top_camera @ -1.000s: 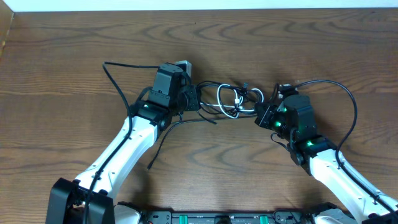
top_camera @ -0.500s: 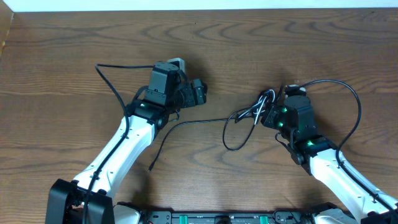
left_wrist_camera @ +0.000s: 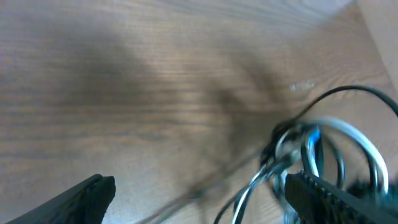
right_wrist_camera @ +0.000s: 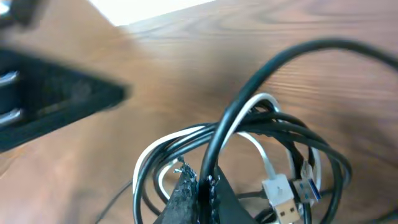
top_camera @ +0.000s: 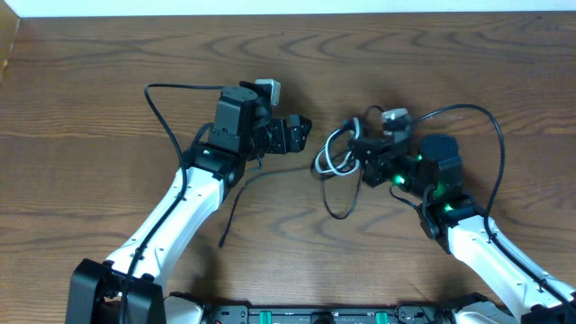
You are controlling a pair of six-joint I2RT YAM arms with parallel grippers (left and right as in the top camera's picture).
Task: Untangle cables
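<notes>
Two hands over wood table (top_camera: 90, 90): left hand (top_camera: 300, 135) spread, right hand (top_camera: 355, 151) pinching tangled cables (top_camera: 334, 164).

Inspection finding: no text, label, brand, number or sign can be read in any view. Nothing legible shows on the cables (top_camera: 335, 162) or on the table (top_camera: 90, 90). The left wrist view is too blurred for any marking to be read.

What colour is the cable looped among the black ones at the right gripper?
White cable; clearest in the right wrist view.
</notes>
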